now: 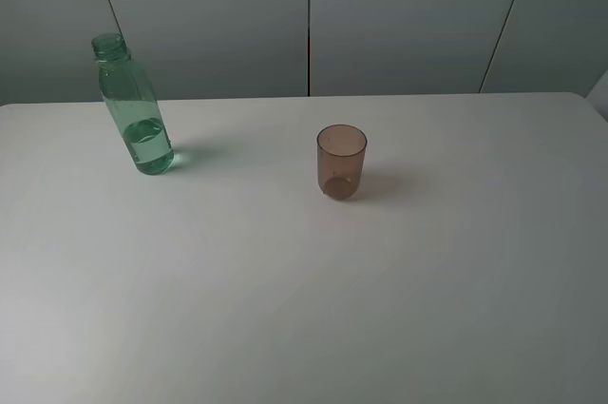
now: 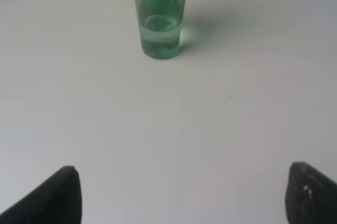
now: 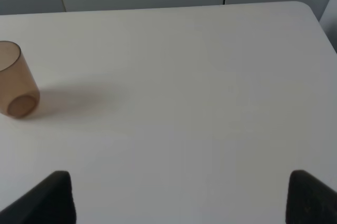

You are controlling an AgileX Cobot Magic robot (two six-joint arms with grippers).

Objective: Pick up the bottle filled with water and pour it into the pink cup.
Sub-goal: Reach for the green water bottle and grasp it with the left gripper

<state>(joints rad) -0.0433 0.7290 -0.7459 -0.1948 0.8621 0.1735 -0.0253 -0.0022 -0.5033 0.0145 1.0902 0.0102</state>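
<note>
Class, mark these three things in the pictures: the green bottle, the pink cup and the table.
bottle (image 1: 133,105): exterior high view, on its green body above the water.
pink cup (image 1: 342,164): exterior high view, middle of its side wall.
table (image 1: 456,261): exterior high view, bare white top.

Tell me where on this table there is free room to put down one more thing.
The front half of the table, nearer than the bottle and the pink cup, is bare. So are the stretch between those two and the area from the cup to the right edge. Nowhere is crowded.
</note>
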